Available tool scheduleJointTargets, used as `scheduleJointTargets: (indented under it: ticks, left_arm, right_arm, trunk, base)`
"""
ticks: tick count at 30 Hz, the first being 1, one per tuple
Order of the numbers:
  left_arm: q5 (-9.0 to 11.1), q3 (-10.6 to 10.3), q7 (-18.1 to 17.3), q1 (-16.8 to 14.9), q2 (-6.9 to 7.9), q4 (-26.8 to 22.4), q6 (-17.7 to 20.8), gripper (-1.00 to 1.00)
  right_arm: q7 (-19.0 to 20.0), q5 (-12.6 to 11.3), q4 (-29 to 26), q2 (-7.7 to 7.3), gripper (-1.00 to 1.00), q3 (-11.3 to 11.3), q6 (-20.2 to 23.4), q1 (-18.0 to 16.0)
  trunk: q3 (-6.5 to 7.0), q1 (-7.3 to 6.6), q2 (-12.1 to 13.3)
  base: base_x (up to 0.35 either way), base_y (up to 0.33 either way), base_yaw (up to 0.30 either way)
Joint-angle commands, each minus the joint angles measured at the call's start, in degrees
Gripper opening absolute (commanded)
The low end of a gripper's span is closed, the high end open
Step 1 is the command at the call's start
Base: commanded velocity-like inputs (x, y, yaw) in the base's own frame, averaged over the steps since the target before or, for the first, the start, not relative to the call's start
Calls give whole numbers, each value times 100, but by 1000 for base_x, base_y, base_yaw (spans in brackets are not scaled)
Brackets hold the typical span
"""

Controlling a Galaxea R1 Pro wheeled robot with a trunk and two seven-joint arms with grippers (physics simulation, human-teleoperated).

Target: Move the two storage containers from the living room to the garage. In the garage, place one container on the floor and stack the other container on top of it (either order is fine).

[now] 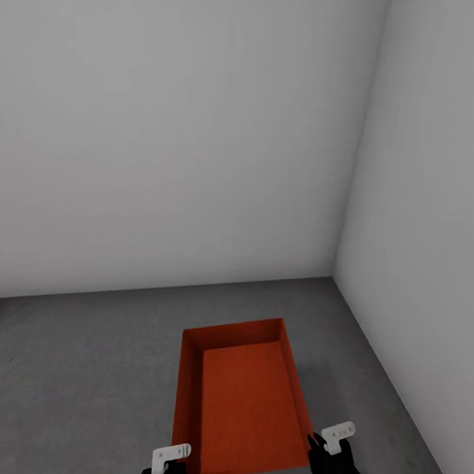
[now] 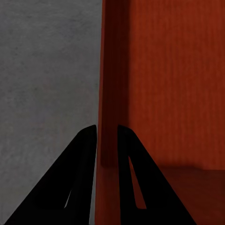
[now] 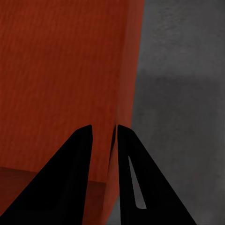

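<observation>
In a pale-walled garage corner, 1 storage container (image 1: 240, 398) sits between the left claw (image 1: 170, 460) and right claw (image 1: 332, 438), each pinching a side wall. Over the floor (image 1: 77, 380), whether it rests or hangs is unclear; the stack looks undone, with no 2nd bin underneath.

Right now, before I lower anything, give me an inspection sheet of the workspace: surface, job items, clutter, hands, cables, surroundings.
Surface: dark grey rough concrete floor, running to the corner of the room.
Job's things: one orange-red storage container, lidless and empty inside, held level between both arms; whether it touches the floor cannot be told. A second container: nothing seen.
Clutter: nothing seen.
Hands: left hand pinches the container's left side wall, one finger inside and one outside; right hand pinches the right side wall the same way.
Cables: nothing seen.
Surroundings: plain pale grey walls meeting in a corner ahead and to the right.
</observation>
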Motion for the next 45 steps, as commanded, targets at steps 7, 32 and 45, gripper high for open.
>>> scheduleJointTargets:
  ticks: [7,32,45]
  left_arm:
    - [19,-139,27,-6,-149,-10,-14,-100]
    - [19,-139,27,-6,-149,-10,-14,-100]
    - [19,-139,27,-6,-149,-10,-14,-100]
  right_arm:
    - [25,-33,20,3,-100,439,-13,-1]
    - [26,-40,23,3,-100,439,-13,-1]
    - [29,-37,21,3,-100,439,-14,-1]
  trunk:
    - [-201,156,-293]
    - [-879,705,-1296]
    - [-1232,991,-1817]
  base:
    - [0,0,0]
    - [0,0,0]
    - [0,0,-2]
